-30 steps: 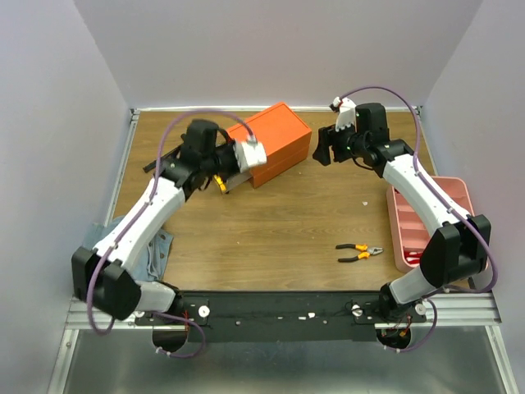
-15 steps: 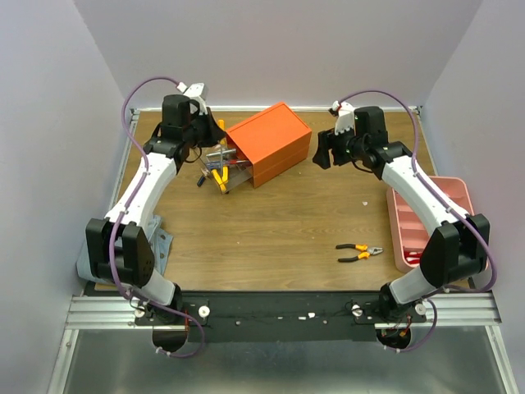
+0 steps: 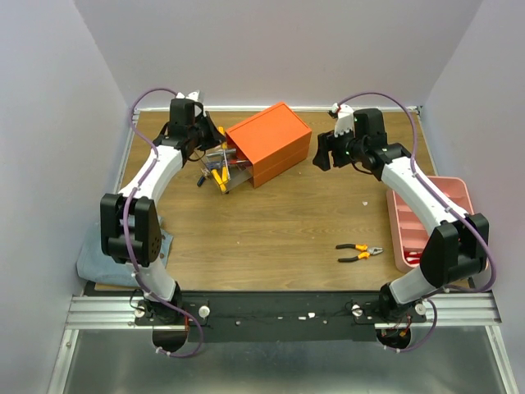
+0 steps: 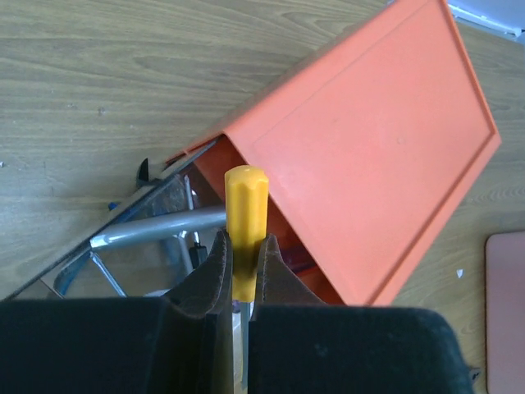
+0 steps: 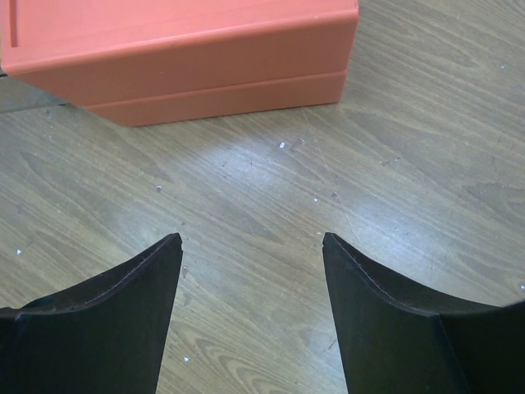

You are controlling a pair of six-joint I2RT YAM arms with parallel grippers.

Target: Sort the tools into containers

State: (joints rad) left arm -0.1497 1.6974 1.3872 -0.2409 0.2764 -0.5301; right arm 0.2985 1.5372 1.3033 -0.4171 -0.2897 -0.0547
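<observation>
Since half a second ago my left arm has shifted its wrist slightly toward the orange box (image 3: 271, 138), and more of the grey-blue cloth (image 3: 94, 261) shows at the near left corner of the surface (image 3: 271, 222). My right arm has hardly shifted.

Starting from the left, the cloth lies crumpled beside the left arm's base. Further back, the left end effector (image 4: 244, 246) is clamped tight on a yellow-handled screwdriver (image 4: 245, 197). Its handle stands up between the two fingers and its shaft runs down out of sight between them. It hangs above the clear drawer (image 3: 223, 174), which is pulled out from the box's left end. In that drawer I see a silver T-wrench (image 4: 156, 230) lying across it and some yellow-handled tools (image 3: 218, 177), which I cannot tell apart from above.

The box sits at an angle near the back of the surface, its lid plain orange. Just off its right end hovers the right end effector (image 5: 250, 240), fingers spread wide with nothing between them but bare wood.

Nearer me and to the right, the orange-handled pliers (image 3: 358, 252) lie flat on the surface, well apart from both arms. Beside them at the right edge is the long pink tray (image 3: 459, 193), partly hidden under my right arm, with something red (image 3: 414, 258) in its nearest compartment.
</observation>
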